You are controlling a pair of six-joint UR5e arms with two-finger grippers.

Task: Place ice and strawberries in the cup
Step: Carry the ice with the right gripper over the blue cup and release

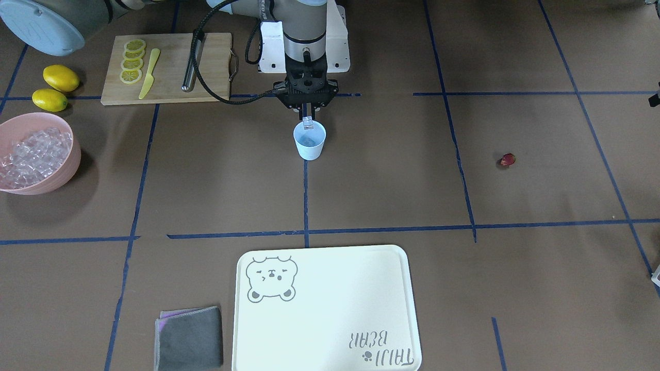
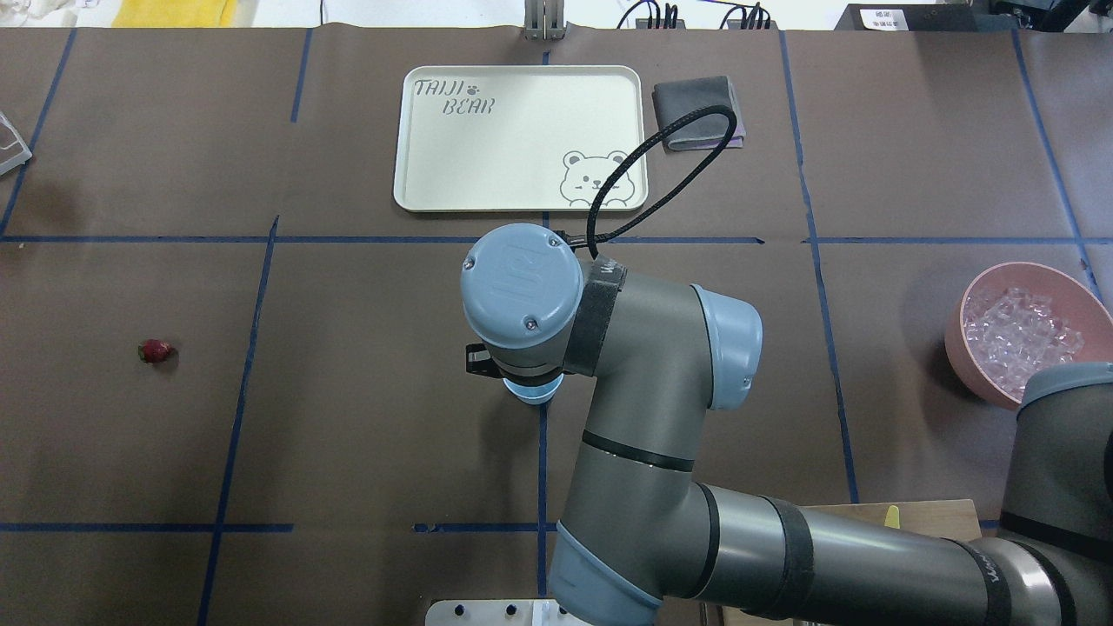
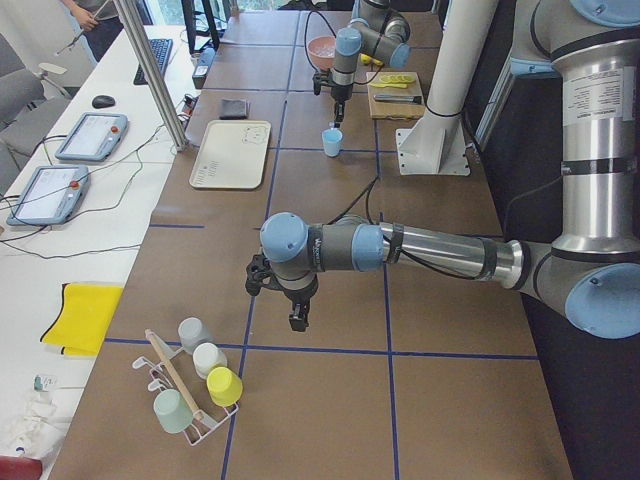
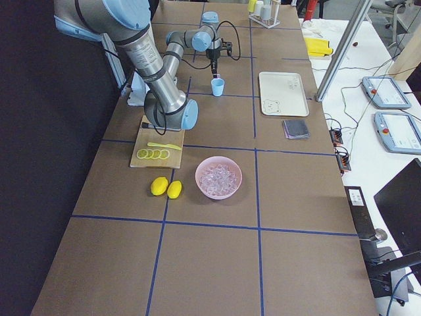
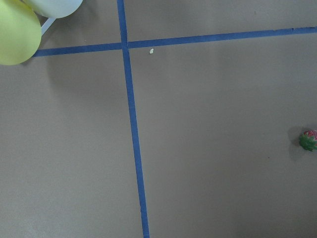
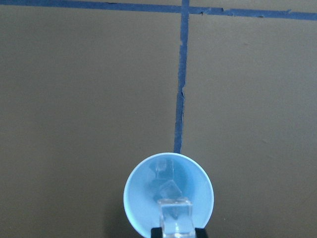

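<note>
The pale blue cup (image 1: 309, 143) stands at the table's middle, on a blue tape line. My right gripper (image 1: 308, 121) hangs just over its rim, shut on a clear ice cube (image 6: 174, 217). Two more ice cubes (image 6: 167, 177) lie inside the cup (image 6: 148, 203). Far off toward my left side, the small red strawberry (image 1: 508, 159) lies alone on the brown mat. It also shows at the right edge of the left wrist view as the strawberry (image 5: 309, 140). My left gripper (image 3: 296, 318) hangs above the table near the cup rack; I cannot tell whether it is open.
A pink bowl (image 1: 64, 175) full of ice sits on my right side. Two lemons (image 1: 55, 87) and a cutting board (image 1: 211, 56) with lemon slices and a yellow knife are near it. A white tray (image 1: 330, 309) and a grey cloth (image 1: 189, 338) lie across the table. A rack of cups (image 3: 200, 385) stands at my far left.
</note>
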